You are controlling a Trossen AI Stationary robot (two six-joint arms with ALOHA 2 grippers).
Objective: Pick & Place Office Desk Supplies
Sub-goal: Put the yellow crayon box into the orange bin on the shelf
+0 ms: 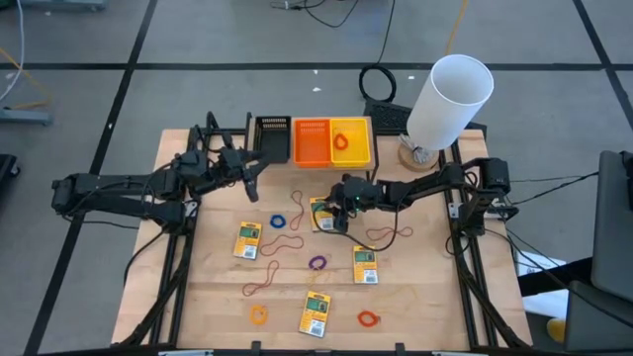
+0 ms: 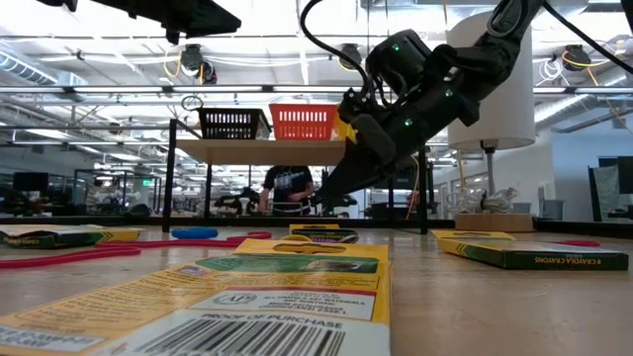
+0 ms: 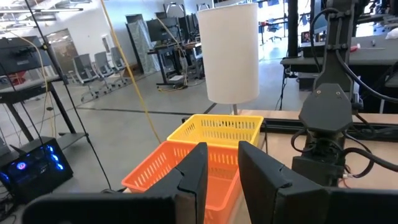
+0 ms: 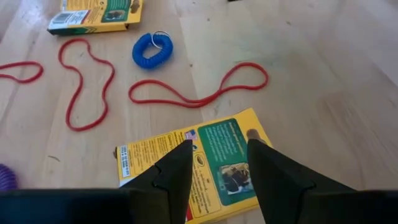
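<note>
Several flat yellow packs lie on the wooden table: one (image 1: pixel 247 240) at the left, one (image 1: pixel 365 264) right of the middle, one (image 1: pixel 316 312) near the front edge. A fourth pack (image 4: pixel 214 168) lies flat under my right gripper (image 4: pixel 219 146), which stands open just above it, slanting down, its fingers over the pack's middle. Loose loops lie around: a blue coil (image 4: pixel 151 50), a red band (image 4: pixel 199 93), a purple one (image 1: pixel 316 262). My left gripper (image 3: pixel 222 152) hangs level and open near the black bin (image 1: pixel 273 138), with nothing between its fingers.
Black, orange (image 1: pixel 311 141) and yellow (image 1: pixel 349 141) bins stand in a row at the table's far edge; an orange loop lies in the yellow one. A big white cylinder (image 1: pixel 450 99) stands at the far right corner. Orange loops (image 1: pixel 368 318) lie near the front.
</note>
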